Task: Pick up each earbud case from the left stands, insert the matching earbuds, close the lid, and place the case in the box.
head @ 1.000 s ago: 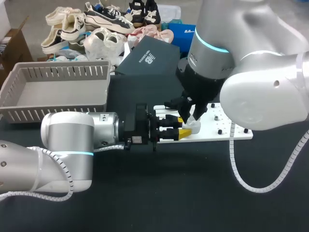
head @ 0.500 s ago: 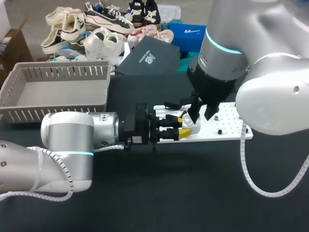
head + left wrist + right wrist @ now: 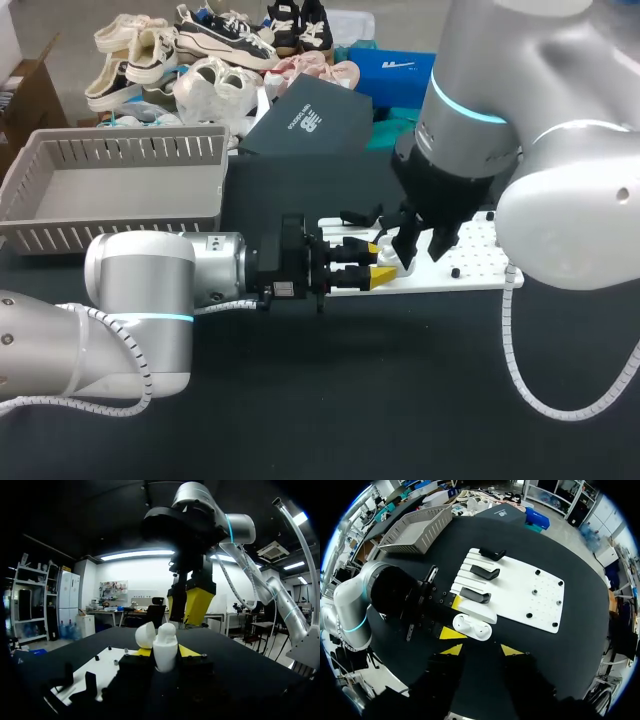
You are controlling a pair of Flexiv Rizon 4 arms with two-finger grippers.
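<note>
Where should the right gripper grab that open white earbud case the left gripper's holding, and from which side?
Likely from above: the white earbud case stands upright, its rounded body poking out past the left gripper, which clamps its lower sides. The open right gripper hangs over it; close on the upper body across the free faces, clear of the lid tilted open beside it.

Lying on table (image 3: 330,400), right of middle: board (image 3: 470,265). Standing in row along board's left part: three stands (image 3: 485,572). Sitting at far left of table: basket (image 3: 110,190). Lying behind board, just right of basket: flat box (image 3: 300,120). Reaching in from left, level with board's near left corner: left gripper (image 3: 378,260), gripping earbud case (image 3: 164,647) from two sides, just before nearest stand. Hanging directly above case, apart from it: right gripper (image 3: 481,650), fingers spread.
</note>
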